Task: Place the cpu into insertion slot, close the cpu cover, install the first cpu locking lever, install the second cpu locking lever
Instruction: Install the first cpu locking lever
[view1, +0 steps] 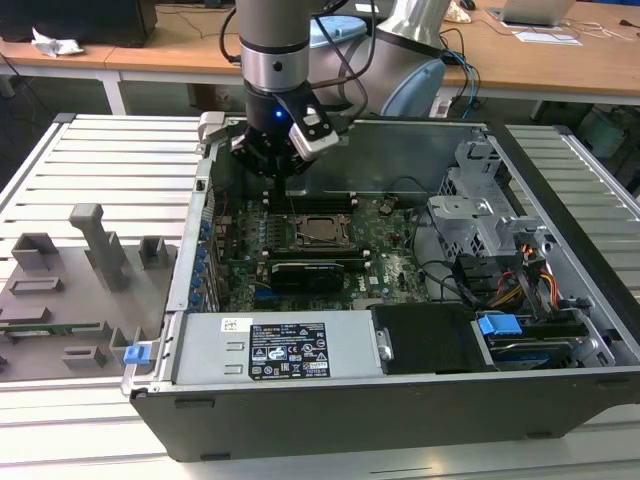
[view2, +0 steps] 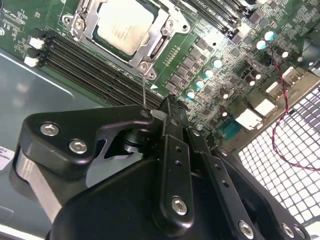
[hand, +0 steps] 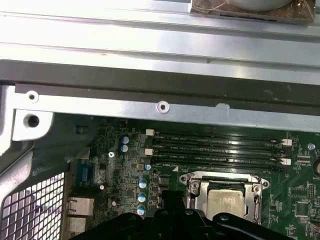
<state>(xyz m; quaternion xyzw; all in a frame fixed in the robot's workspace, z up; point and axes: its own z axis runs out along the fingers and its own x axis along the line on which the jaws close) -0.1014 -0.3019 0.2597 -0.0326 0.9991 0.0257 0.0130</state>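
The pincer (view2: 168, 107), fingers together, hangs beside the slot (view2: 156, 47), cpu (view2: 122, 25) seated, cover (view2: 167, 31) down, a thin lever (view2: 144, 92) at its tip: lever-latching, I judge, calling for a steady downward push.

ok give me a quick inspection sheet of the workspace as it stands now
surface: slatted metal table carrying an open computer case
job's things: cpu lies flat on the green motherboard, with the cpu cover down around it; a thin lever runs from the socket corner up to the pincer
clutter: grey fixture blocks and a blue clip on the exterior view's left
grippers: pincer hangs over the memory end of the board, next to the lever's end; contact cannot be told
cables: coloured wires inside the case; red and black wire by the rear grille
surroundings: wooden desks behind
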